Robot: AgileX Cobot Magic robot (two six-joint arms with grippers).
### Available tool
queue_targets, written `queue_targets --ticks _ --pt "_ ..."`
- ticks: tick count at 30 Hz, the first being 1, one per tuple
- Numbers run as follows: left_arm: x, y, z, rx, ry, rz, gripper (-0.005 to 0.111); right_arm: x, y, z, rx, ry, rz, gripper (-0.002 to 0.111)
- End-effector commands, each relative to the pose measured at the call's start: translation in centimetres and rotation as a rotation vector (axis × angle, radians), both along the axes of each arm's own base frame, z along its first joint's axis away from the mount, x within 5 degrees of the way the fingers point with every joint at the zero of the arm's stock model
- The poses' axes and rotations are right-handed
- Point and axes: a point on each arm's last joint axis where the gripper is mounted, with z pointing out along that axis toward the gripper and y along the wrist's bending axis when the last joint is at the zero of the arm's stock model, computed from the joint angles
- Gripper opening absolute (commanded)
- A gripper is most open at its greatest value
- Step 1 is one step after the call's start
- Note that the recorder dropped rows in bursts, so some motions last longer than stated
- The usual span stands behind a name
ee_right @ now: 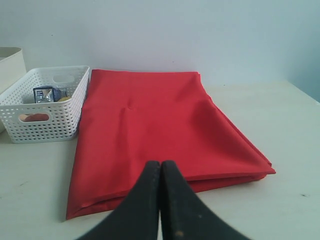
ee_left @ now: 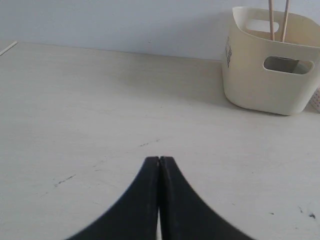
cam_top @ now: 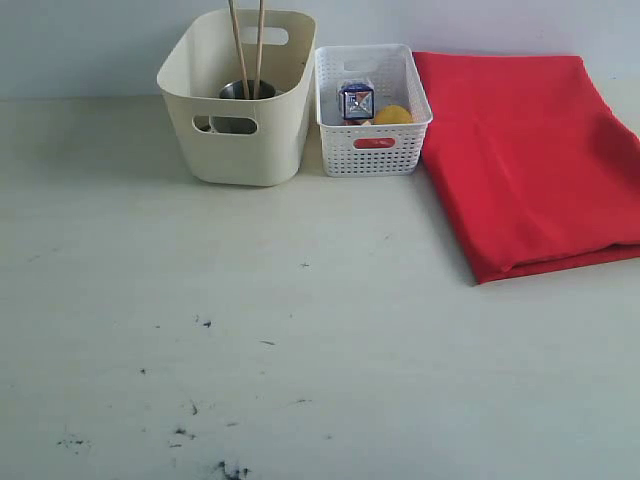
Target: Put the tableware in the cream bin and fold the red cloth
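The cream bin [cam_top: 240, 100] stands at the back of the table, also seen as the cream bin [ee_left: 267, 65] in the left wrist view. Two light wooden chopsticks [cam_top: 248, 45] stick up out of it beside a steel cup [cam_top: 238, 92]. The rest of the tableware is hidden. The red cloth [cam_top: 530, 160] lies folded in layers at the back right; the red cloth [ee_right: 160, 130] fills the right wrist view. My left gripper [ee_left: 159, 159] is shut and empty over bare table. My right gripper [ee_right: 160, 163] is shut and empty, just short of the cloth's near edge. Neither arm shows in the exterior view.
A white perforated basket [cam_top: 372, 130] sits between the bin and the cloth, holding a small milk carton [cam_top: 356, 100] and a yellow lemon [cam_top: 392, 115]. The pale table [cam_top: 300, 350] has dark scuff marks near the front.
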Motion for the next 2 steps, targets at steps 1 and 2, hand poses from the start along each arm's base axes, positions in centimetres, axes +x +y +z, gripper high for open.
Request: queue_targets --ticks 1,2 --pt "-0.02 0.00 -0.05 -0.005 -0.006 0.003 0.000 -0.02 0.00 -0.08 0.001 -0.005 0.000 0.000" --pt "-0.02 0.00 -0.05 -0.005 -0.006 0.003 0.000 -0.02 0.00 -0.08 0.001 -0.005 0.000 0.000"
